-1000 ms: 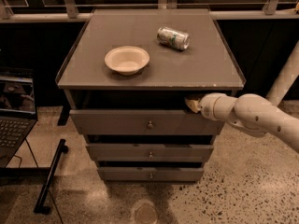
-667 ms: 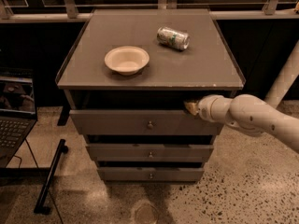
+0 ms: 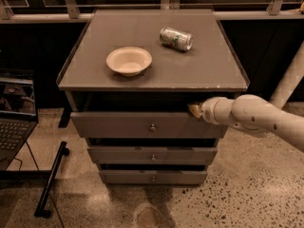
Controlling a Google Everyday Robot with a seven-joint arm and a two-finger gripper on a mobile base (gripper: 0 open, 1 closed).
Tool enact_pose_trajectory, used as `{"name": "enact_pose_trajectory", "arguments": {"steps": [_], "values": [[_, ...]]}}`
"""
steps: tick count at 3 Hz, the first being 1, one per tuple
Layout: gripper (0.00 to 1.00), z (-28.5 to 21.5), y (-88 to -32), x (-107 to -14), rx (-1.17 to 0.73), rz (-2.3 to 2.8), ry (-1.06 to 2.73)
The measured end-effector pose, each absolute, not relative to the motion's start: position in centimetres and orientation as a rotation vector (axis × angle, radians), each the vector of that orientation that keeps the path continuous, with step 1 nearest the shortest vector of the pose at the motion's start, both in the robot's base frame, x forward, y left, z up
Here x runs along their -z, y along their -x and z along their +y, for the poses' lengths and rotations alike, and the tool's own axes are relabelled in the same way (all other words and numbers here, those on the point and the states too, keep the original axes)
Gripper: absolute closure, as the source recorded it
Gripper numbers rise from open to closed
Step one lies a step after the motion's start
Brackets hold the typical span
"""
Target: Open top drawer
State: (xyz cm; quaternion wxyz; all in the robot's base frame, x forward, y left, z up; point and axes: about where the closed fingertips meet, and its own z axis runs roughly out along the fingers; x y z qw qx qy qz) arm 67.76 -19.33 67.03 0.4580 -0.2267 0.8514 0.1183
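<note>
On the cabinet top (image 3: 204, 72), the bowl (image 3: 128, 60) sits left of centre, with the can (image 3: 176, 38) at 2 o'clock from it, well apart. Below are 3 stacked drawers: the top drawer (image 3: 114, 125), the middle drawer (image 3: 121, 154) and the bottom drawer (image 3: 126, 177). The gripper (image 3: 194, 109) is at the top drawer's upper edge, at 2 o'clock from its knob (image 3: 152, 127); a laptop (image 3: 12, 120) stands at 9 o'clock from the cabinet.

I count three drawers (image 3: 123, 155), one bowl (image 3: 128, 61), one can (image 3: 176, 38), one laptop (image 3: 12, 122), and one claw (image 3: 194, 109) at the top drawer's (image 3: 114, 125) upper right.
</note>
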Motion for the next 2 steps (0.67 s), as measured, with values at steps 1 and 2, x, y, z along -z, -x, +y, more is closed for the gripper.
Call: {"name": "enact_pose_trajectory", "arguments": {"steps": [1, 2], "values": [[1.00, -18.93, -67.45, -67.18, -0.300, 2.111, 0.563], [1.00, -19.30, -66.79, -67.15, -0.308, 2.137, 0.549]]}}
